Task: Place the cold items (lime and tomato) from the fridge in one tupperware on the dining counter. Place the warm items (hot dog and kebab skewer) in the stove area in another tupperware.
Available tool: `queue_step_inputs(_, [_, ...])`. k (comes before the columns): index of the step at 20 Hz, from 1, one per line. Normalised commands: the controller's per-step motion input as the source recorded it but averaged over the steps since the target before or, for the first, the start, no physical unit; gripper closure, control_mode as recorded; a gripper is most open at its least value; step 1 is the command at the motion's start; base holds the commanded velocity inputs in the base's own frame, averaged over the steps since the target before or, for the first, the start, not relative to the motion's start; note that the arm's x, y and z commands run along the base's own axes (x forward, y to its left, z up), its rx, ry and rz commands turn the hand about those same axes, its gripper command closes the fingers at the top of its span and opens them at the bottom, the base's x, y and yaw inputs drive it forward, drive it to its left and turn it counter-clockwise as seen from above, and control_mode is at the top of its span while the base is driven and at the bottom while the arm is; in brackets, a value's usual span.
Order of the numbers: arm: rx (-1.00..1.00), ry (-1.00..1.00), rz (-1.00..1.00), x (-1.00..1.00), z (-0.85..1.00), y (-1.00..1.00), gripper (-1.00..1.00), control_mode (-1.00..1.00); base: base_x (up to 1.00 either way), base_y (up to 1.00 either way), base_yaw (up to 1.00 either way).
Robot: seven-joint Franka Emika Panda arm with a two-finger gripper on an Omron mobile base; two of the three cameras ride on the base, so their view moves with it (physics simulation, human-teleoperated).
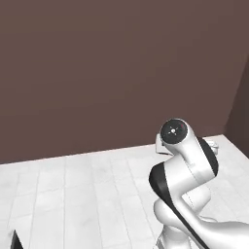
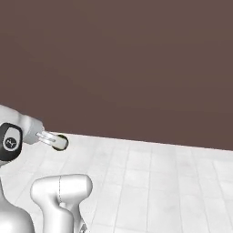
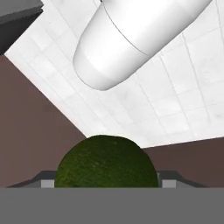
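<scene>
A dark green lime [image 3: 106, 162] sits between the two finger tips at the bottom of the hand view, and my gripper [image 3: 106, 181] is shut on it. From the right base view the gripper [image 2: 55, 140] sticks out to the right of the folded arm, above the floor, with the lime [image 2: 61, 142] at its end. The tomato, hot dog, kebab skewer and tupperware are out of view.
A plain brown wall [image 1: 112, 73] stands ahead over a white tiled floor [image 1: 87, 194]. A darker wall section [image 1: 240, 107] meets it at the far right. A dark object's corner [image 1: 17, 240] pokes in at the lower left.
</scene>
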Motion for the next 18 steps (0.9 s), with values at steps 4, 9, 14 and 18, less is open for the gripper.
queue_step_inputs(4, [0.0, 0.0, 0.0, 0.0, 0.0, 0.0, 1.0, 1.0, 0.28, 0.04, 0.64])
queue_step_inputs(9, [0.0, 0.0, 0.0, 0.0, 0.0, 0.0, 1.0, 1.0, 0.55, -0.12, 0.58])
queue_step_inputs(14, [0.0, 0.0, 0.0, 0.0, 0.0, 0.0, 1.0, 1.0, 0.8, -0.24, 0.52])
queue_step_inputs(18, [0.0, 0.0, 0.0, 0.0, 0.0, 0.0, 1.0, 1.0, 0.97, -0.24, 0.54])
